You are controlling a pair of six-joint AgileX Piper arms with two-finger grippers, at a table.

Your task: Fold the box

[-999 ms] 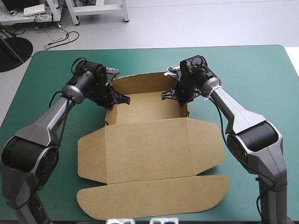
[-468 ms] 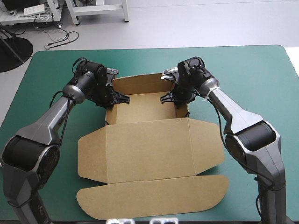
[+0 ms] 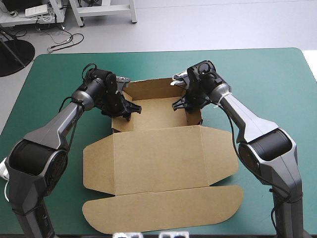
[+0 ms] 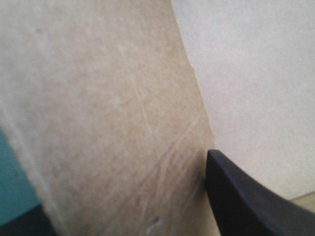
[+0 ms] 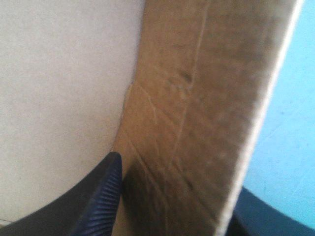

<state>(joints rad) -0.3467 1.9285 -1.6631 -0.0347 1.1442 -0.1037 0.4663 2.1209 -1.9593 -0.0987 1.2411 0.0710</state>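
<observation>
Both reaching inward, left claw (image 3: pixel 124 108) and right claw (image 3: pixel 184 105) sit open over the walls of the box (image 3: pixel 158 158).

Matt, faintly creased brown board of the box (image 3: pixel 158 158), finely ribbed black finger (image 5: pixel 96 199), smooth matt teal-green cover (image 3: pixel 262 74).

- 1 box (image 3: pixel 158 163) of brown board, a single cut sheet;
- on its flat part, 2 rounded side flaps (image 3: pixel 97 166) and 1 long front flap (image 3: pixel 163 208);
- 2 robot arms; 1 left gripper (image 3: pixel 125 106) and 1 right gripper (image 3: pixel 184 104);
- 2 black fingers (image 4: pixel 241 201) on each gripper, 4 in all;
- 1 table (image 3: pixel 267 74) with 1 teal-green cover.
</observation>
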